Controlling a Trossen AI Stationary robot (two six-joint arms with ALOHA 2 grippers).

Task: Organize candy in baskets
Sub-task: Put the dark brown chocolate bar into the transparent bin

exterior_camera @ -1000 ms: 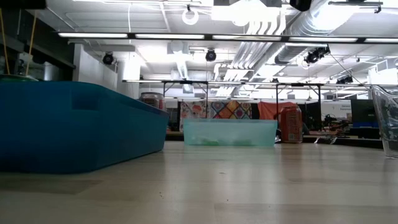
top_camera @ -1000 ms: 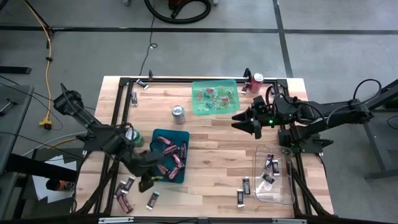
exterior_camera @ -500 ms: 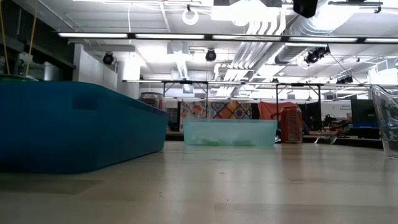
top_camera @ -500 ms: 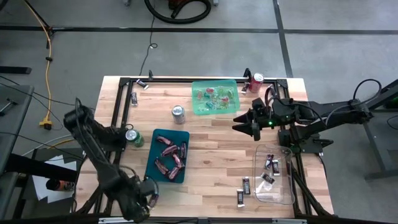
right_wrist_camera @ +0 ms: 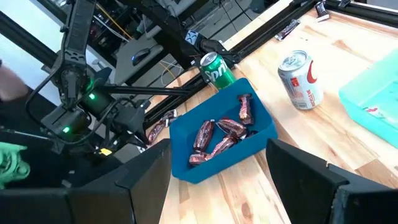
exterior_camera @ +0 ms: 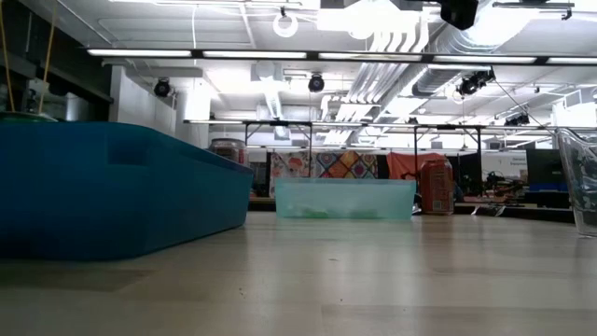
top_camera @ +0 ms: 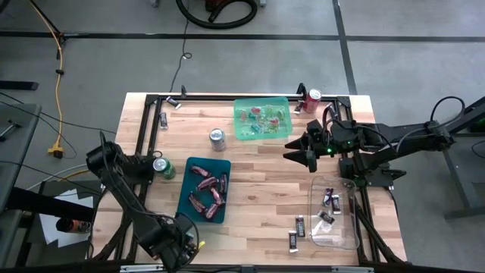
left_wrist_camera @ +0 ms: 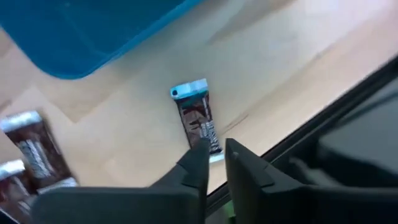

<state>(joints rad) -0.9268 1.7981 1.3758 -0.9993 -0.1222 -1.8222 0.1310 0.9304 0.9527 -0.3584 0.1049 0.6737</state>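
**Left hand poised over a mini bar at the counter's front edge**

While the right hand [top_camera: 301,155] hangs open above the middle of the counter [top_camera: 265,163], the left hand [left_wrist_camera: 214,163] is low at the front-left corner, its fingers [left_wrist_camera: 198,167] nearly together with only a slit between them and nothing clamped. Their tips sit right at the near end of a brown mini bar [left_wrist_camera: 196,119] lying flat on the wood, close to the black frame rail [left_wrist_camera: 323,115] at the edge. Two more brown bars [left_wrist_camera: 34,148] lie just beside it, and the teal bin [left_wrist_camera: 93,28] is a little further off.

From above, that teal bin [top_camera: 184,199] holds a heap of pinkish-red bars [top_camera: 208,189]. Further out, the green bin [top_camera: 241,130] holds small green and red pieces, and the clear bin [top_camera: 347,235] has a few dark bars, with two more bars [top_camera: 297,231] loose beside it. Cans [top_camera: 217,139] stand between the bins.

The bar looks light, flat and slick in its crinkly wrapper, likely to skid if nudged end-on. Best hold is probably across its narrow width at mid-length, fingers opened first, pressing down to the wood.
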